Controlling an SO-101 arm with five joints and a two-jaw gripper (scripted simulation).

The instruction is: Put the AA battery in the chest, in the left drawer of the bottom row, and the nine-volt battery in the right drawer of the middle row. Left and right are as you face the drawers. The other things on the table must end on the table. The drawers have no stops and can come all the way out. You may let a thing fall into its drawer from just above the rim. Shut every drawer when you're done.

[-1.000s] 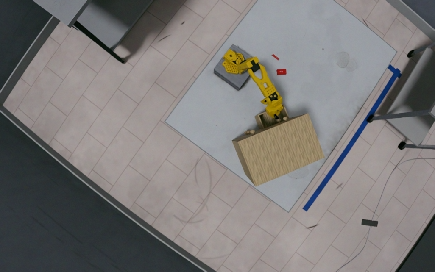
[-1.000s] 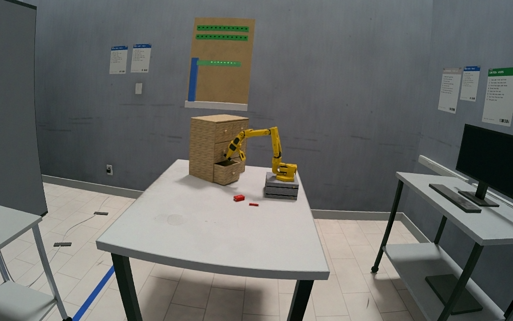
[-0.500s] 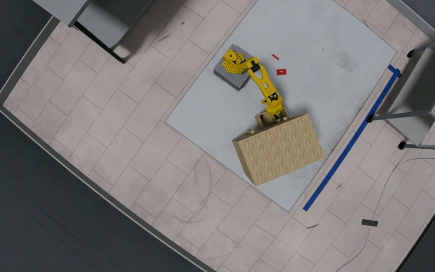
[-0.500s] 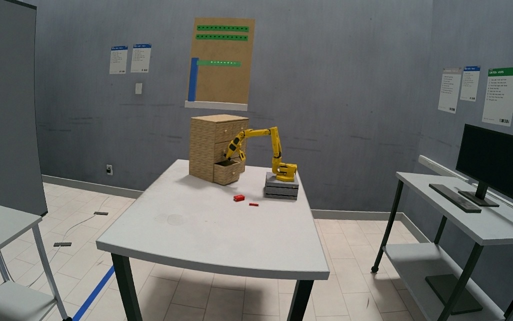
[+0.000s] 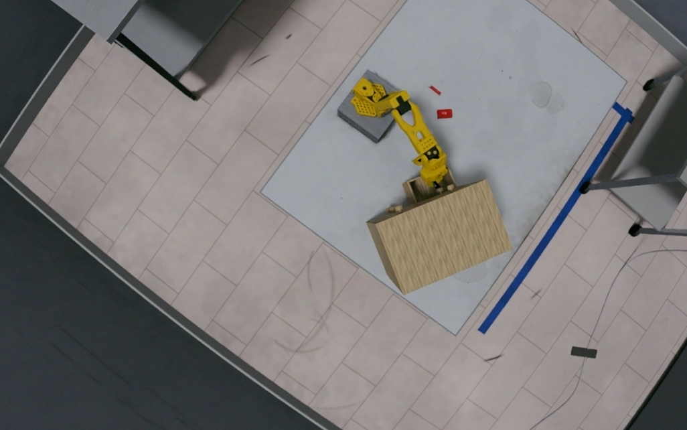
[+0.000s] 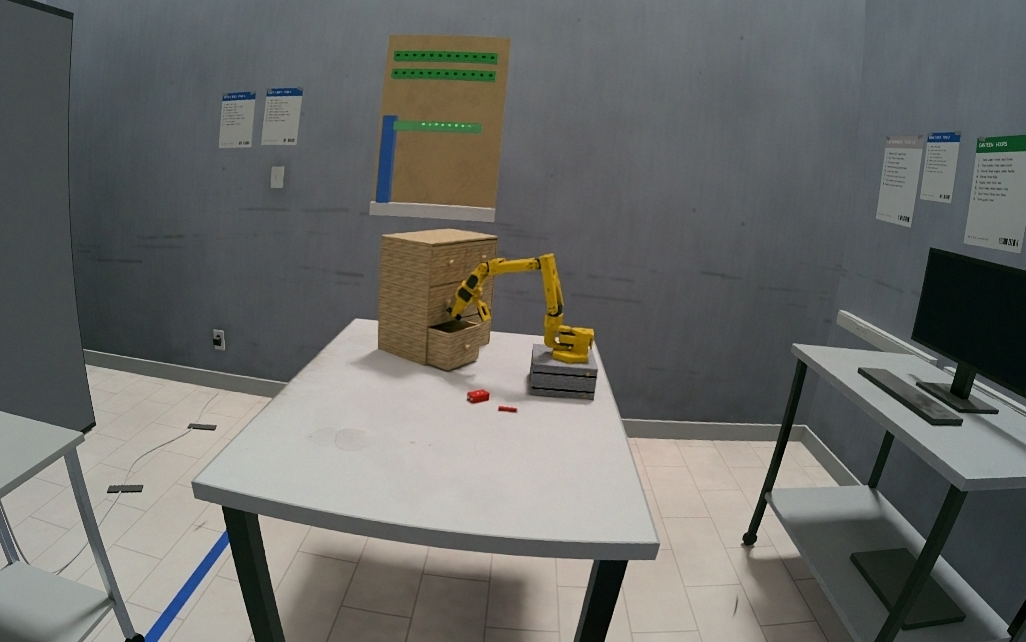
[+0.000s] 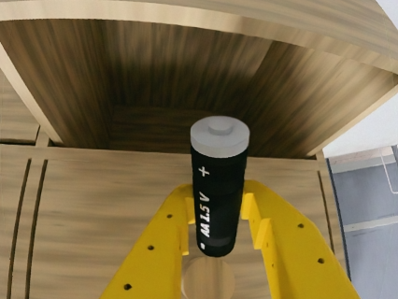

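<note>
- We have the gripper (image 5: 436,184) (image 6: 454,308) (image 7: 218,201) pinching the AA battery (image 5: 436,185) (image 6: 452,311) (image 7: 219,196) at its sides.
- We see its long axis running up the wrist view, plus end toward the open bottom-left drawer (image 5: 407,189) (image 6: 453,352) (image 7: 154,11).
- Battery's at the drawer opening; exact height unclear.
- Wooden knob (image 7: 208,278) below it in wrist view.
- Red block (image 5: 444,113) (image 6: 478,395), red stick (image 5: 434,90) (image 6: 507,409): on table (image 5: 506,126) (image 6: 423,484), well apart from chest (image 5: 445,236) (image 6: 404,299).

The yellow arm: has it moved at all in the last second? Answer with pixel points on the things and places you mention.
No, not that I can see: the arm (image 5: 416,132) (image 6: 522,264) reaches to the same spot beside the wooden chest (image 5: 440,236) (image 6: 404,295).
</note>
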